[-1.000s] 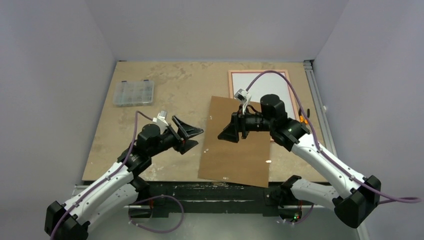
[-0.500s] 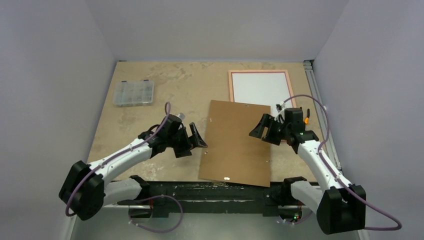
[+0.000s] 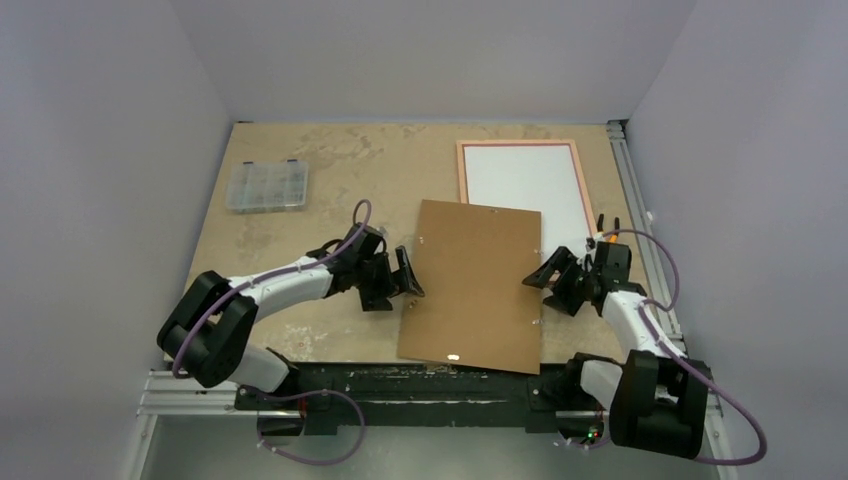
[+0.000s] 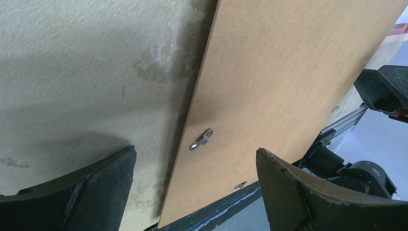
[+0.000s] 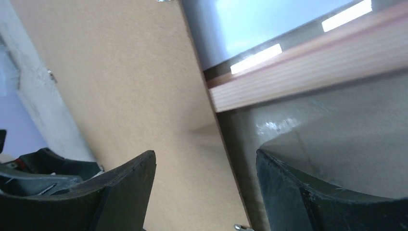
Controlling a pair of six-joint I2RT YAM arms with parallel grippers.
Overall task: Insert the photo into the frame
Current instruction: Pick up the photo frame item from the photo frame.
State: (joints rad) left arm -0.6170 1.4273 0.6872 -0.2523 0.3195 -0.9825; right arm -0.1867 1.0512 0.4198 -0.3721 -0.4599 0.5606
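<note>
Frame [image 3: 462, 176] lies flat at the desk's [image 3: 330, 170] far right, a white sheet filling it; photo's picture side not seen. Brown board [image 3: 472, 285] at centre overlaps its near-left corner. Left end effector [image 4: 193, 153] spread at the board's left edge, right end effector [image 5: 206, 156] spread at its right edge, both empty.

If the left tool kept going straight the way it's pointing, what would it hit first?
Probably the left edge of the brown backing board, which lies straight ahead of the open left tool; its height over the table is unclear.
</note>
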